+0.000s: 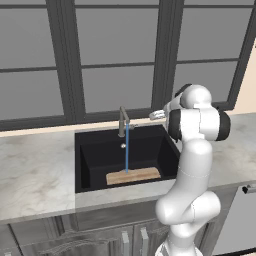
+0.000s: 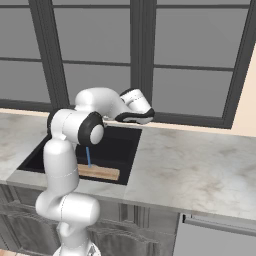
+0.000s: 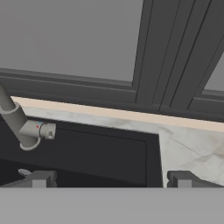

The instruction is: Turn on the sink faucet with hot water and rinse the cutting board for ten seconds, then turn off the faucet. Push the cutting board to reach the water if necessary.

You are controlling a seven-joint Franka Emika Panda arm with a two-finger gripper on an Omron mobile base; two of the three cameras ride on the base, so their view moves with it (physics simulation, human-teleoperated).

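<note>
Gripper (image 3: 109,178) released, fingertips wide apart, hovering over sink's (image 1: 95,150) back right corner. Sink faucet (image 3: 22,124) at 10 o'clock from gripper in hand view, lever stub pointing toward it, not touching. One faucet, one water (image 1: 127,150) stream, one cutting board (image 1: 133,175). Stream lands on board. Board flat on basin floor, near front wall, at 7 o'clock from gripper in left base view.

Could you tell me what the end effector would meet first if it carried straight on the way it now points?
Probably the sink's black back wall or rim; the end effector looks open, the faucet lies off to one side. Depth is unclear.
</note>
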